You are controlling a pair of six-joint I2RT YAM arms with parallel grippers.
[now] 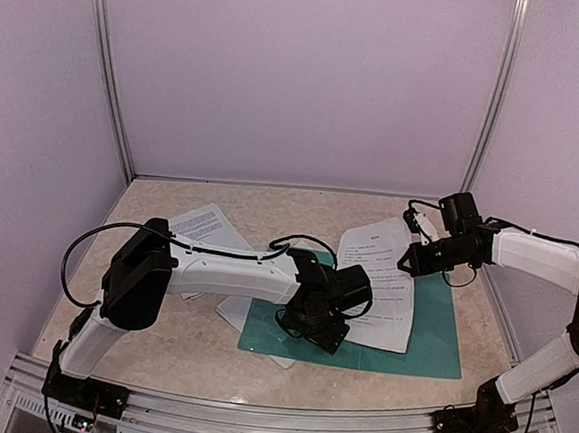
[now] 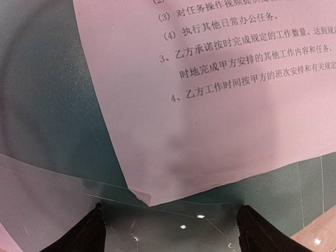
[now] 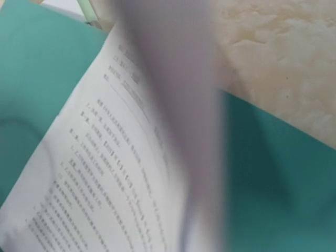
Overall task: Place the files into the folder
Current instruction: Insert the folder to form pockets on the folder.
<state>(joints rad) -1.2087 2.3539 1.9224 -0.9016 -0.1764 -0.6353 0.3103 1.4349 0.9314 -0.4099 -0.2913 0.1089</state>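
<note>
Seen from above, the left arm (image 1: 235,272) covers the near end of a sheet (image 1: 204,225) lying toward the surface's (image 1: 271,200) far left corner. Its wrist hides the left part of the folder (image 1: 430,338). Another sheet (image 1: 234,312) shows only as slivers at the folder's left edge. All print there is too small to read.

In the left wrist view, the left hand (image 2: 168,231) shows only its dark fingertips (image 2: 86,233) at the bottom edge. The printed sheet (image 2: 210,105) runs off the top and right.

In the right wrist view, a blurred fold of that sheet fills the middle and hides the fingers of the right hand (image 1: 410,258).
</note>
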